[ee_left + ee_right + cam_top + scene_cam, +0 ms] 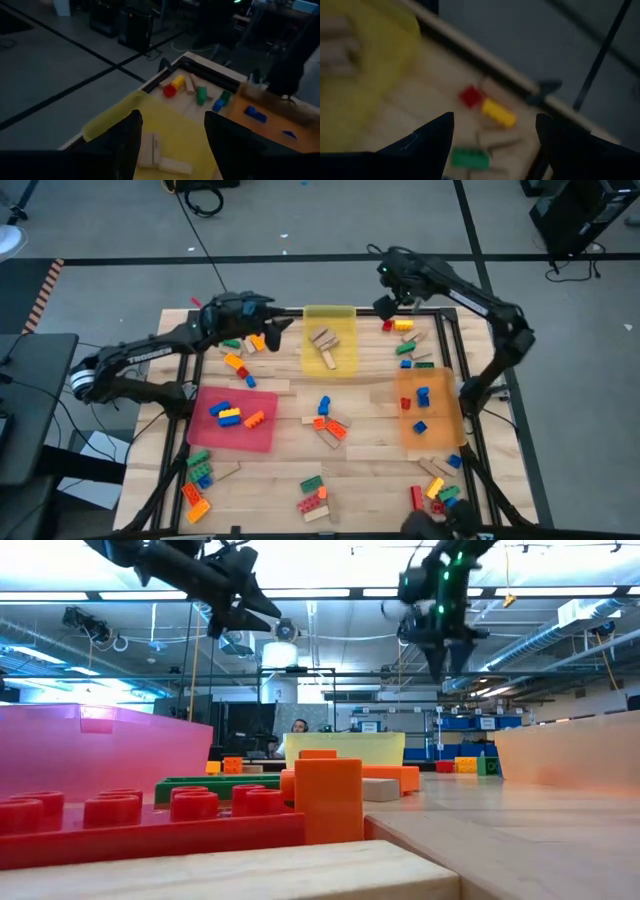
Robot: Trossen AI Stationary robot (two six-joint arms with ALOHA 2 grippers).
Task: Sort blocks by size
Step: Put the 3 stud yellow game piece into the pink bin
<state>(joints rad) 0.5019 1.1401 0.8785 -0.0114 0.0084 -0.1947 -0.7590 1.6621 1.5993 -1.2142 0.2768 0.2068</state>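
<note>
The right pincer [492, 135] hovers spread and empty above the red brick [470, 96] and yellow brick [497, 113] touching near the counter's [290, 430] far edge, so a descent could catch both, while the left pincer [172, 135], also spread, waits just left of the yellow tray [115, 120].

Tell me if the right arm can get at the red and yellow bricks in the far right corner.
Probably yes. The right pincer hangs open above the red brick and the yellow brick, with nothing between them. The left pincer is just left of the yellow tray, out of the way.
</note>
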